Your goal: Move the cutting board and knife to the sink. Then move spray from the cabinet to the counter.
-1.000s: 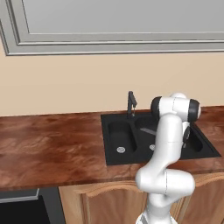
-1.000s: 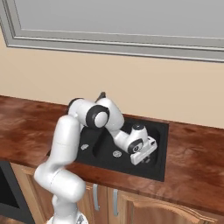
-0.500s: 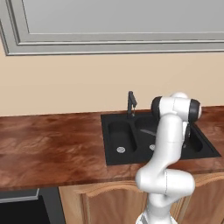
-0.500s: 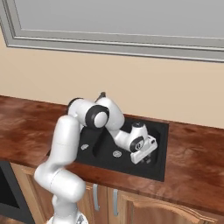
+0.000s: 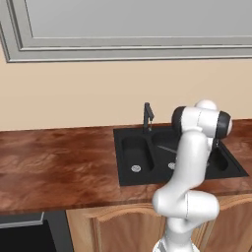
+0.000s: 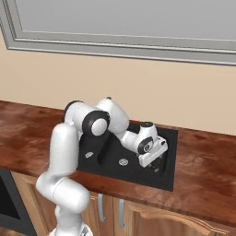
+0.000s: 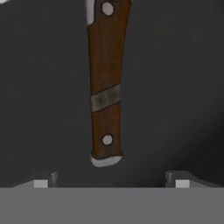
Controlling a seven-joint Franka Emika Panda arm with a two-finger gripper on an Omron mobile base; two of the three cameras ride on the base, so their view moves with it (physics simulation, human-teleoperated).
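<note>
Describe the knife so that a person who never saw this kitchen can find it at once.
Look at the black double-basin sink set into the reddish-brown counter, below the slim dark faucet. The knife lies on the dark floor of the larger basin, just ahead of the open fingers. Its brown handle with pale rivets and a grey band stands out against the black basin.

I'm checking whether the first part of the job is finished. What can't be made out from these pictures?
- Knife: hand view's top edge cuts off the blade; its brown handle lies on the dark sink floor.
- Cutting board: cannot be made out; the arm covers much of the sink's larger basin in the left base view.
- Hand: low in the sink in the right base view, too small to judge its fingers.
</note>
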